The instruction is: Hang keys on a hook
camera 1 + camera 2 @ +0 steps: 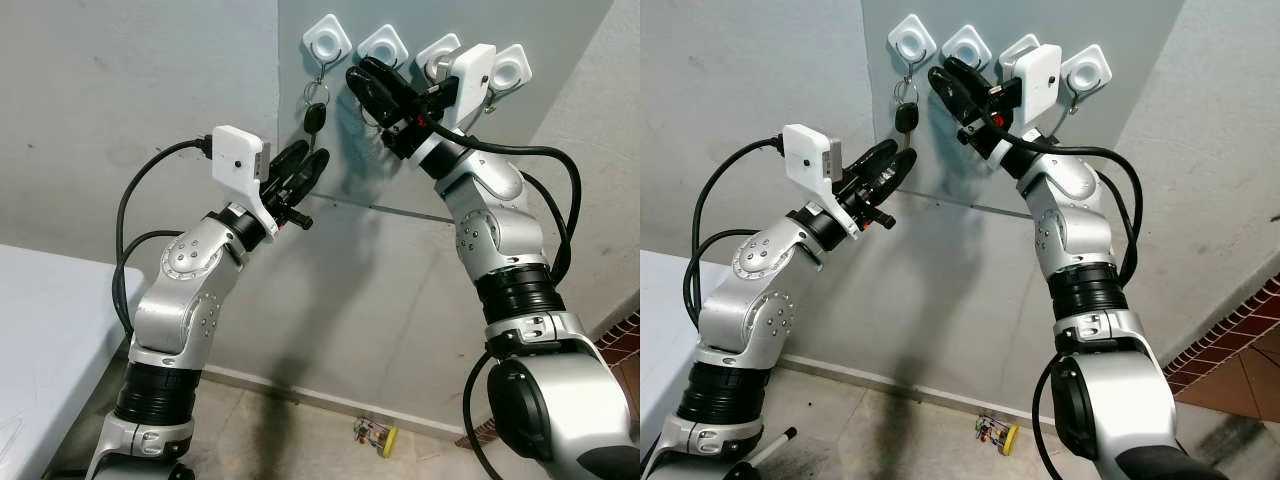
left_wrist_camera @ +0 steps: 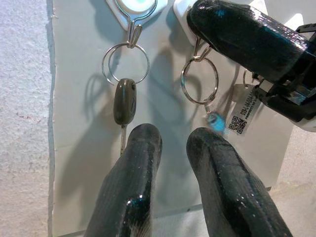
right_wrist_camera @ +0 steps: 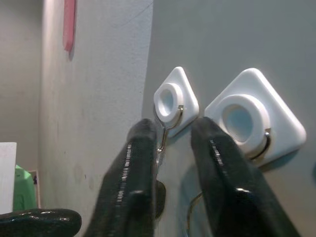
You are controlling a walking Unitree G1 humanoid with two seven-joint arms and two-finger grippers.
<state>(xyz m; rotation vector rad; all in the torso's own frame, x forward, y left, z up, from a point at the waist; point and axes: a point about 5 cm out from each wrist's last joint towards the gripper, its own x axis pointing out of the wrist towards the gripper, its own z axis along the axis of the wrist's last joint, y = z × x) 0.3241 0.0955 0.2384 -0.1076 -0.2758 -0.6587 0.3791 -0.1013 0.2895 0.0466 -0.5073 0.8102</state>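
Four white diamond-shaped plastic wall hooks [image 1: 327, 40] run in a row along the top of a grey wall panel [image 1: 400, 260]. A black-headed car key on a metal ring [image 2: 125, 94] hangs from the leftmost hook, and a metal key ring [image 2: 199, 81] with a small blue item hangs at its 3 o'clock on the next. On the floor at the panel's 6 o'clock lies a small yellow-ended object [image 1: 375, 434].

Rough grey plaster wall [image 1: 120, 110] behind, smoother grey panel [image 1: 400, 250] fixed on it. Concrete floor [image 1: 290, 440] at 6 o'clock, white table [image 1: 40, 340] at 8, red brick tiles [image 1: 1230, 340] at 4.
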